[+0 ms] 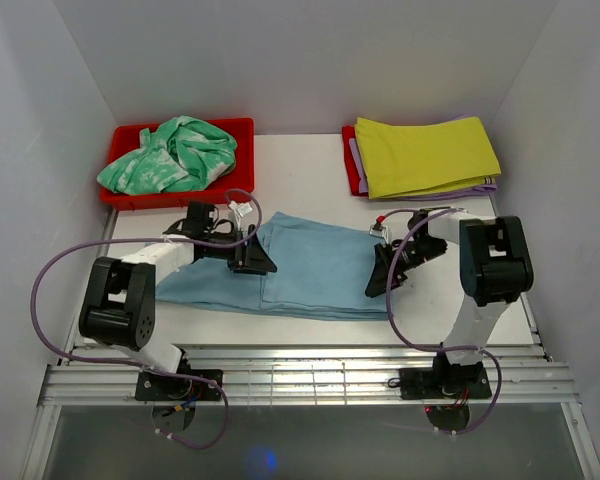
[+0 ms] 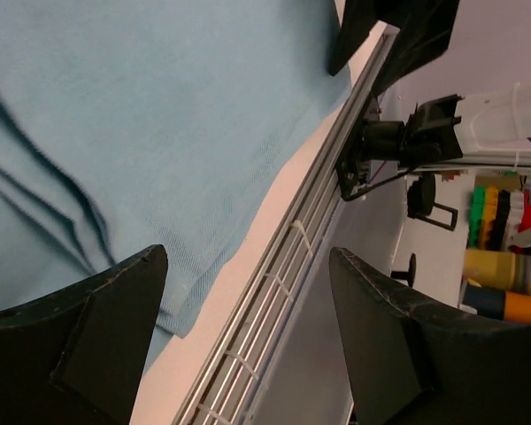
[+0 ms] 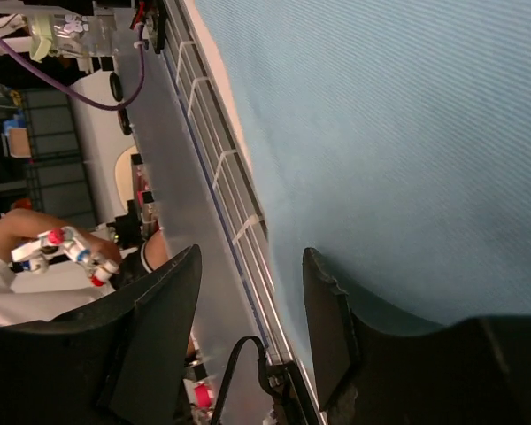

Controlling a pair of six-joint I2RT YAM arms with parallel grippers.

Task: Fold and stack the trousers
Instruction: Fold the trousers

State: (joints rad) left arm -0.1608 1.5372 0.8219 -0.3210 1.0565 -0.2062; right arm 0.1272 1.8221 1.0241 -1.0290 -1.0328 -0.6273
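The trousers point(image 1: 310, 270) lie flat across the middle of the table point(image 1: 300, 160), one layer folded over another. The left gripper point(image 1: 253, 262) hangs over their left-middle part, fingers point(image 2: 115, 310) spread wide with nothing between them. The right gripper point(image 1: 381, 282) is at the cloth's right edge, likewise released (nothing sits in the gap). Far left, a green-and-white garment point(image 1: 175, 155) fills a red bin point(image 1: 130, 132); far right lies a yellow-green cloth point(image 1: 425, 155).

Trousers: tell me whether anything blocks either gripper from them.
Nothing visible does. The left gripper and right gripper both hang open right over the trousers, with only the cloth itself beside their fingers.
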